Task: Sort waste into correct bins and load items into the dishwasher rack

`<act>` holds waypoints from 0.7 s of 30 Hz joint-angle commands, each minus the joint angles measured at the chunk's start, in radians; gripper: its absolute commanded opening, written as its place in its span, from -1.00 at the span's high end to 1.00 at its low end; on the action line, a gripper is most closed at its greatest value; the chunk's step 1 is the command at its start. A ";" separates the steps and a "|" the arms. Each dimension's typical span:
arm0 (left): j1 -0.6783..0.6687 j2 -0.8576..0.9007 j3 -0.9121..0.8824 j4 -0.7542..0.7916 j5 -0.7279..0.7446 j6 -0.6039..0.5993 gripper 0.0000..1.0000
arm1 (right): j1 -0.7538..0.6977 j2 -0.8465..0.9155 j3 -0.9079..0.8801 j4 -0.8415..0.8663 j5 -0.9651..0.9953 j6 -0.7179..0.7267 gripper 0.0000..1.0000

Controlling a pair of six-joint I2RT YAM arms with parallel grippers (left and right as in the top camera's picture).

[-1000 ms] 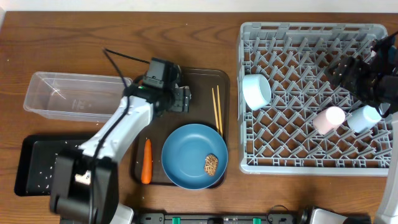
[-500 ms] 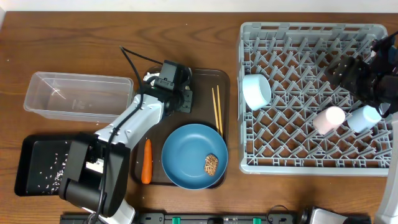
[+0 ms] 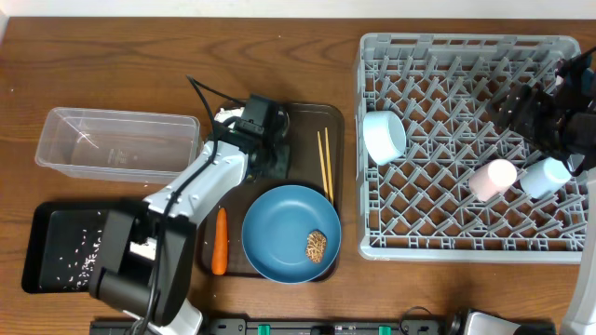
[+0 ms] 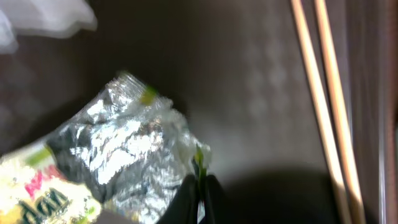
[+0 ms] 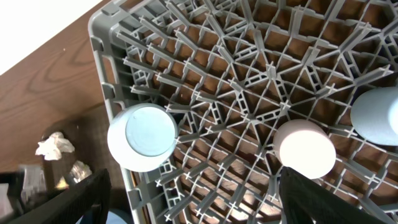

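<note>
In the left wrist view my left gripper (image 4: 200, 194) is shut on the edge of the silver and yellow-green wrapper (image 4: 124, 146), which lies on the dark brown serving tray (image 3: 307, 116). A white tissue (image 4: 43, 15) lies just beyond it, with the chopsticks (image 4: 323, 93) to the right. From overhead the left gripper (image 3: 270, 154) hides the wrapper. My right gripper (image 3: 535, 112) hangs open over the dishwasher rack (image 3: 466, 56), holding nothing. The pale blue bowl (image 3: 384, 136), pink cup (image 3: 492, 179) and light-blue cup (image 3: 545, 176) sit in the rack.
The blue plate (image 3: 279, 223) carries a brown food lump (image 3: 317, 246); a carrot (image 3: 220, 240) lies left of it on the serving tray. The clear tub (image 3: 116, 142) stands at the left. The black tray (image 3: 37, 223), scattered with rice grains, sits in front of it.
My left gripper has moved right over the serving tray, come down to the wrapper and closed on its edge. The right arm has stayed still.
</note>
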 commanded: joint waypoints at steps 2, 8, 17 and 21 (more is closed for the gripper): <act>-0.014 -0.146 0.099 -0.106 0.050 -0.004 0.87 | -0.010 -0.013 0.001 0.006 0.003 -0.016 -0.60; 0.004 -0.310 0.127 -0.184 -0.147 0.001 0.87 | -0.010 -0.013 0.001 0.019 0.003 -0.011 -0.60; 0.187 -0.332 0.126 -0.156 -0.488 0.095 0.88 | -0.010 -0.013 0.001 0.021 0.002 -0.003 -0.61; 0.294 -0.292 0.124 -0.061 -0.474 0.122 0.88 | -0.010 -0.013 0.001 0.022 0.001 0.000 -0.61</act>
